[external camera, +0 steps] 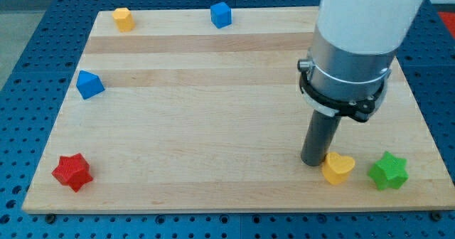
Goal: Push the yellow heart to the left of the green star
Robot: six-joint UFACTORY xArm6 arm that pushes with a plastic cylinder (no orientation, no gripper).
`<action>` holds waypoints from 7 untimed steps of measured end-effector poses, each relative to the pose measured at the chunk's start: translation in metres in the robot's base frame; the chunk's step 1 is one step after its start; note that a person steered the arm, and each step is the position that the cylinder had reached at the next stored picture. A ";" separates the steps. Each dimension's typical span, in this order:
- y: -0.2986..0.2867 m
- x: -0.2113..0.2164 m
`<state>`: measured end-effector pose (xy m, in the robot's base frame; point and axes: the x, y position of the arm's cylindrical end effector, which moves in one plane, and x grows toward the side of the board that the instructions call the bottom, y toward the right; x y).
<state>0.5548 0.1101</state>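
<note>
Camera view: my tip (313, 162) is seen touching the yellow heart (338, 168) at its 9 o'clock side. No tool is fitted, only a rod. The heart is found just beside the green star (388, 171), at the star's 9 o'clock, low on the wooden worktop (213, 125).
</note>
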 end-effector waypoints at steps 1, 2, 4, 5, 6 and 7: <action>-0.014 0.000; -0.039 0.008; -0.015 0.020; 0.003 0.020; 0.005 0.020; -0.004 0.013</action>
